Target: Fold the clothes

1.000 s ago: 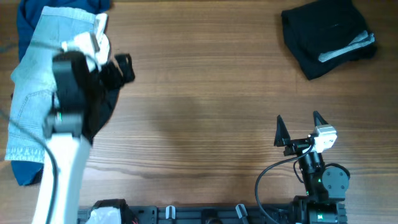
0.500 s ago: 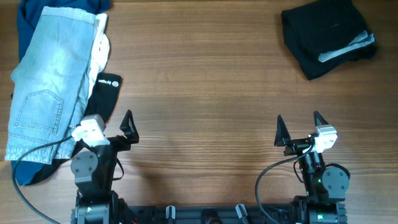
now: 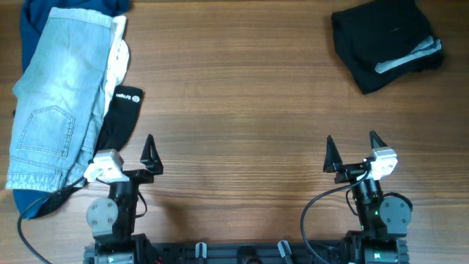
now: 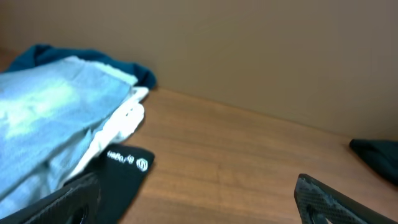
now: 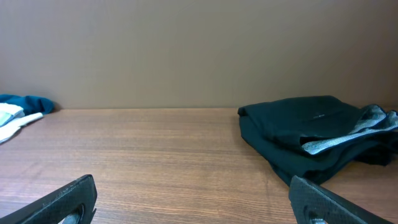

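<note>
Lying as a compact folded bundle at the far right corner of the bench (image 3: 242,103), the black shorts (image 3: 381,45) show a strip of pale grey lining along one edge. Both arms sit low at the near edge, well apart from them. The right gripper (image 3: 352,143) is spread wide and holds nothing. The left gripper (image 3: 123,152) is likewise spread and empty, just beside a pile of denim shorts (image 3: 58,95), a white garment (image 3: 119,59) and a black item with a white logo (image 3: 123,110).
</note>
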You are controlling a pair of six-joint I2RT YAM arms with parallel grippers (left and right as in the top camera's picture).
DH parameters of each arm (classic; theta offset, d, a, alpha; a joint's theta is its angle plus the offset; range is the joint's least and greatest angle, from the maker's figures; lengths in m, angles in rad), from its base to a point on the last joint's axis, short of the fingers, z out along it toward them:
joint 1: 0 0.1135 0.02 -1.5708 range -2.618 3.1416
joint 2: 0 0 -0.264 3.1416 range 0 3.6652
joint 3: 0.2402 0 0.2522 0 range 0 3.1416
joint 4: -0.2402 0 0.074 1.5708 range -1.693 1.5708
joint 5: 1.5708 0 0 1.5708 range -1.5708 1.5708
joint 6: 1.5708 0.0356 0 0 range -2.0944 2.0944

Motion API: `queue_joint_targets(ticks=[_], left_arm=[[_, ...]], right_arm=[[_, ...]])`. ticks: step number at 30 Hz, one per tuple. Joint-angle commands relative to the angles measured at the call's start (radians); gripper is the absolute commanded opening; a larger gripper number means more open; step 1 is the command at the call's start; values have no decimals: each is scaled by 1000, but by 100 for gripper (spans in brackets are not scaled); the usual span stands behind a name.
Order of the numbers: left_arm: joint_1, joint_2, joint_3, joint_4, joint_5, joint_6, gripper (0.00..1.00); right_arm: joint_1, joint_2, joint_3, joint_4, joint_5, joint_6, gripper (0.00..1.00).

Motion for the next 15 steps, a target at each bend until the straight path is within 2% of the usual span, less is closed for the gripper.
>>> queue_joint_targets(ticks=[1, 7, 15], left_arm=[[6, -60, -8, 9, -10, 19, 100], [6, -60, -8, -77, -12, 19, 100], [6, -60, -8, -75, -17, 19, 100]], right_arm=[[3, -11, -1, 3, 10, 15, 100], [3, -11, -1, 3, 10, 15, 100], [3, -11, -1, 3, 10, 14, 100]])
